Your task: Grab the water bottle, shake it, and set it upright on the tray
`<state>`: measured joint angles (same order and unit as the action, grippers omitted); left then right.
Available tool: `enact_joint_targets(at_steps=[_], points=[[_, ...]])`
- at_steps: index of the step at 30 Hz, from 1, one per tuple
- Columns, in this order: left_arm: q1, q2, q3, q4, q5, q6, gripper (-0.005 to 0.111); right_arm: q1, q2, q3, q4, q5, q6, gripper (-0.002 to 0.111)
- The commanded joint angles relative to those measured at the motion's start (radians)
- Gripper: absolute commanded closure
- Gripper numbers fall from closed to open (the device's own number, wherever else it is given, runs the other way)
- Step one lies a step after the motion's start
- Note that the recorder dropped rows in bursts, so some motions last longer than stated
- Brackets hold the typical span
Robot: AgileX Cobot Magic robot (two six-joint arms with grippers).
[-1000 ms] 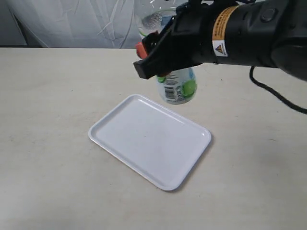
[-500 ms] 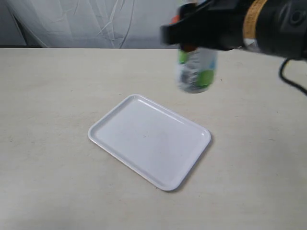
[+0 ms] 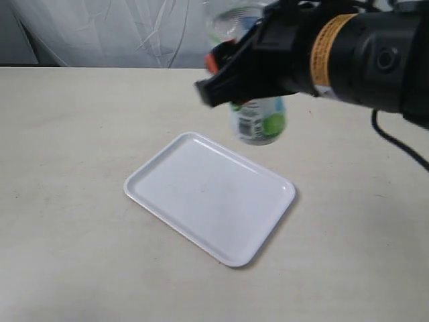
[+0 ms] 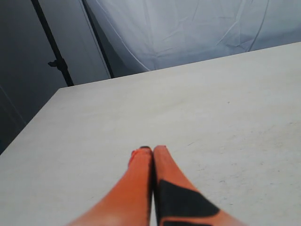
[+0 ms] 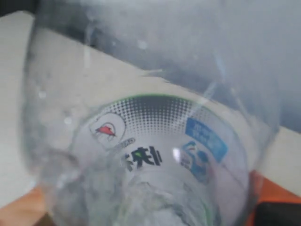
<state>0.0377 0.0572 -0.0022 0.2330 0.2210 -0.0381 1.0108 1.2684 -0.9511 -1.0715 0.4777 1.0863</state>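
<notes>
The water bottle [image 3: 258,121] hangs in the air above the far edge of the white tray [image 3: 167,184], held by my right gripper [image 3: 231,80], which is shut on it. Its white-and-green label shows below the black arm; its clear top shows above the arm. In the right wrist view the clear bottle [image 5: 155,155] fills the picture between orange fingers [image 5: 275,197]. The tray lies flat on the table and holds nothing. My left gripper [image 4: 152,149] is shut on nothing, its orange fingertips pressed together above bare table. It does not show in the exterior view.
The beige table [image 3: 67,134] runs to a white draped backdrop [image 3: 120,30] at the rear. A black cable [image 3: 395,137] trails from the right arm over the table's right side. A dark stand pole [image 4: 51,44] rises beyond the table's edge in the left wrist view.
The bottle swung right and up half a second ago and is now back left and lower, close to where it was a second ago. The tray has not moved.
</notes>
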Motion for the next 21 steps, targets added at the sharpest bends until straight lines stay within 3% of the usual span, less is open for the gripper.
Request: enact_joint_targets(at_steps=[1, 4, 8, 15, 21], points=[[0.001, -0.004, 0.002, -0.004, -0.013, -0.007, 0.107, -0.044, -0.020, -0.010, -0.008, 0.042, 0.085, 0.109], [0.001, -0.004, 0.002, -0.004, -0.013, -0.007, 0.107, -0.016, -0.087, -0.017, 0.020, -0.085, -0.115, 0.109], [0.001, -0.004, 0.002, -0.004, -0.013, -0.007, 0.107, -0.013, -0.126, -0.011, 0.031, -0.062, -0.041, 0.109], [0.001, -0.004, 0.002, -0.004, -0.013, -0.007, 0.107, -0.011, -0.058, 0.148, 0.147, -0.074, -0.042, 0.109], [0.001, -0.004, 0.002, -0.004, -0.013, -0.007, 0.107, -0.004, -0.252, 0.047, 0.060, -0.109, -0.040, 0.109]])
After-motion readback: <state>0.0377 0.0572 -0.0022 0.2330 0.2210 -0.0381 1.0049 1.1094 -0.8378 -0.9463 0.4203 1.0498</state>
